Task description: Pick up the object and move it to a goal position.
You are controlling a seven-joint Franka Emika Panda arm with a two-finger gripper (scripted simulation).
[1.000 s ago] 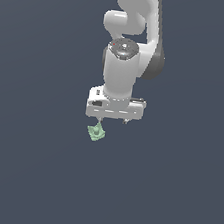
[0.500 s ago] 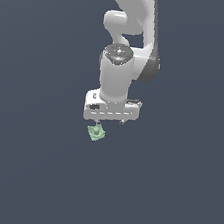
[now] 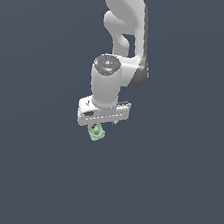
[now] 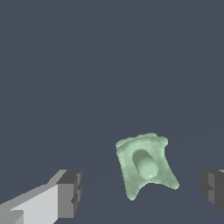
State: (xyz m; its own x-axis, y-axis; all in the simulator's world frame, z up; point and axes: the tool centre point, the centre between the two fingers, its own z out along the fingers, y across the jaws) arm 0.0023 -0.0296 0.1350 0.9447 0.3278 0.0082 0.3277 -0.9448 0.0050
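Closest to the wrist camera, the two dark fingertips [image 4: 70,192] of the hand [image 4: 142,192] stand wide apart, one carried on a pale finger body and the other only partly in frame at the picture's edge. Between them, touching neither, lies the object [image 4: 145,168], a pale green lumpy piece with a flared, four-cornered outline and a rounded knob rising from its middle; it sits nearer the partly seen fingertip than the other. Beyond it spreads the plain dark grey tabletop [image 4: 109,65]. Seen from the exterior view, the white arm [image 3: 122,34] reaches down from the top of the picture, its wrist pointing at the tabletop [image 3: 24,172], and the hand [image 3: 101,126] hangs directly over the object [image 3: 97,132], which peeks out just below the hand's body, towards the exterior view's left end of it.
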